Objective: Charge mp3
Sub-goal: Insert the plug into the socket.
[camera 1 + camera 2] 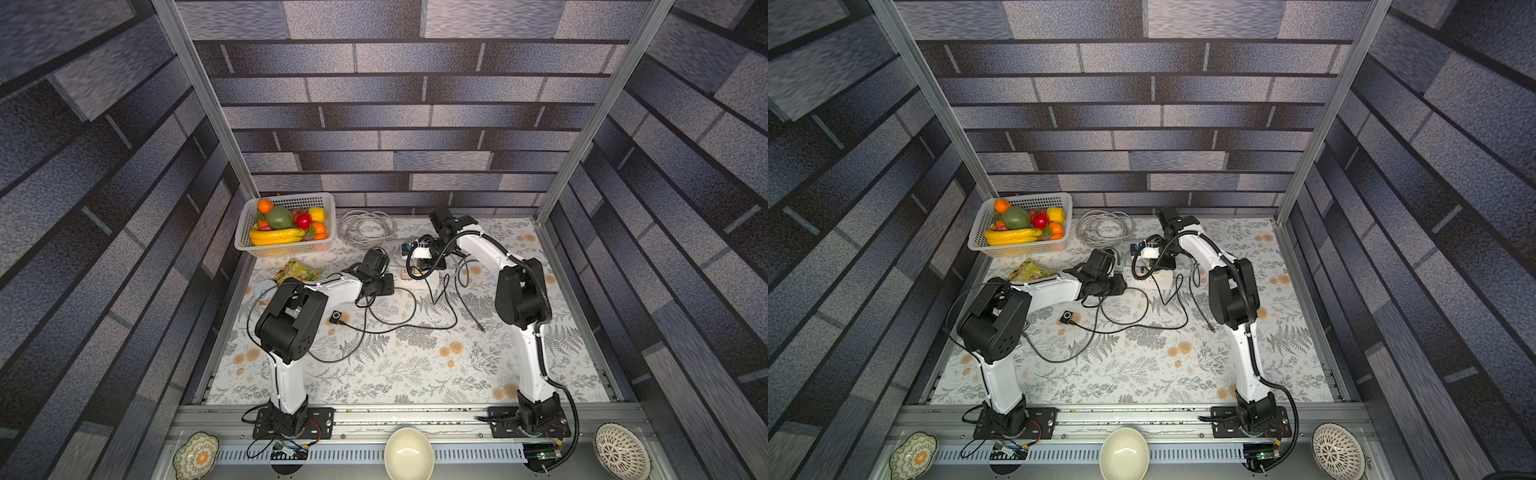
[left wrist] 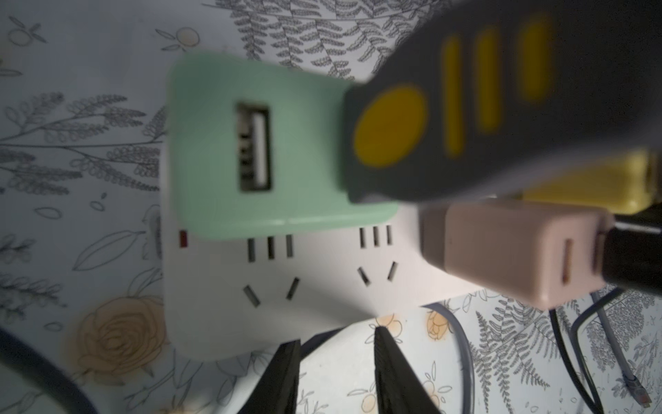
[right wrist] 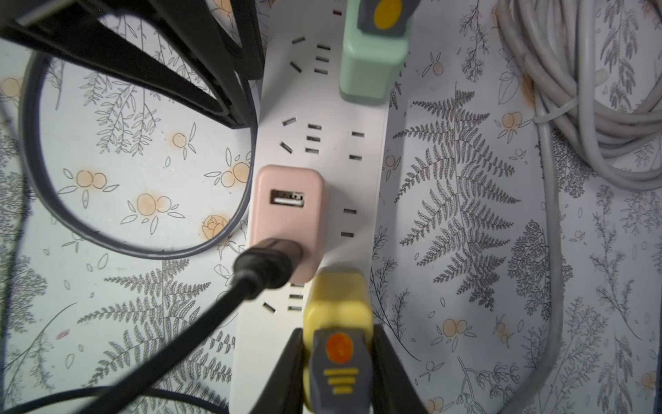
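Note:
The mp3 (image 1: pixel 336 318) (image 1: pixel 1066 318), a small black square player, lies on the flowered cloth in front of my left arm, with a black cable running from it. A white power strip (image 3: pixel 333 143) (image 2: pixel 304 286) carries a green adapter (image 2: pixel 222 143), a pink adapter (image 3: pixel 286 208) and a yellow adapter (image 3: pixel 336 304). A black plug (image 3: pixel 268 261) sits in the pink adapter. My right gripper (image 3: pixel 338 329) is shut on the yellow adapter, which holds a grey plug (image 3: pixel 338 369). My left gripper (image 2: pixel 335 337) hovers beside the strip, its jaws partly apart over bare cloth.
A fruit basket (image 1: pixel 291 249) stands at the back left, with a coil of grey cable (image 1: pixel 365 228) beside it. A snack packet (image 1: pixel 297 270) lies by my left arm. Black cables loop over the cloth (image 1: pixel 415 328) between both arms. Bowls sit on the front rail (image 1: pixel 409 453).

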Action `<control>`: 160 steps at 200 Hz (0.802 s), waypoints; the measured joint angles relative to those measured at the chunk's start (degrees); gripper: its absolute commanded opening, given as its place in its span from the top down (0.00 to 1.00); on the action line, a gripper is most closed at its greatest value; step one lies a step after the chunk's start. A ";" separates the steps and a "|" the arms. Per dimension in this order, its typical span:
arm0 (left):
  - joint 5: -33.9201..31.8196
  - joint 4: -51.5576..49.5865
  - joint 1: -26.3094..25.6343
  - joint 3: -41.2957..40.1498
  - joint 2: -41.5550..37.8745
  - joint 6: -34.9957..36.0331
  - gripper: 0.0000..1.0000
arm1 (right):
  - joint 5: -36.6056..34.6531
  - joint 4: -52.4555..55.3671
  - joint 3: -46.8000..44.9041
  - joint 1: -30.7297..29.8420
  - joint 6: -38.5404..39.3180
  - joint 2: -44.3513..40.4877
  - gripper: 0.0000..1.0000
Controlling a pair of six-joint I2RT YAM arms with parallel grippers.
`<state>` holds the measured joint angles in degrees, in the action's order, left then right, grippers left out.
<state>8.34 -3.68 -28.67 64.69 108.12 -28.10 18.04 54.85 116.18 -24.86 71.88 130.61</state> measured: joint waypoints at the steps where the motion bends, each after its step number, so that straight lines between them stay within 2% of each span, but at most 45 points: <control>1: 0.00 0.09 0.00 -0.07 -0.09 0.04 0.60 | 0.02 0.04 0.04 0.00 -0.07 0.04 1.00; 19: 0.39 1.36 0.00 -1.97 -1.92 0.24 0.54 | 0.28 0.59 1.07 -0.02 -1.36 0.92 1.00; 45: 0.96 2.56 0.26 -6.27 -10.12 0.42 0.48 | 0.42 -0.02 0.37 0.00 -3.26 0.94 1.00; 83: 2.21 3.48 0.48 -7.32 -23.10 0.44 0.44 | 0.61 -2.58 -2.38 -0.02 -6.05 0.07 1.00; 131: 3.52 2.08 2.16 -10.01 -34.32 0.42 0.40 | 0.46 -3.82 -3.56 0.00 -8.37 -0.42 1.00; 160: 3.91 -0.28 4.44 -11.61 -40.46 0.42 0.36 | 0.46 -6.14 -5.81 -0.04 -10.67 -1.68 0.85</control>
<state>12.25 -3.97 -24.23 53.08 67.66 -27.68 18.50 48.71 110.37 -24.91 61.21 128.92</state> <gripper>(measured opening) 0.631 0.279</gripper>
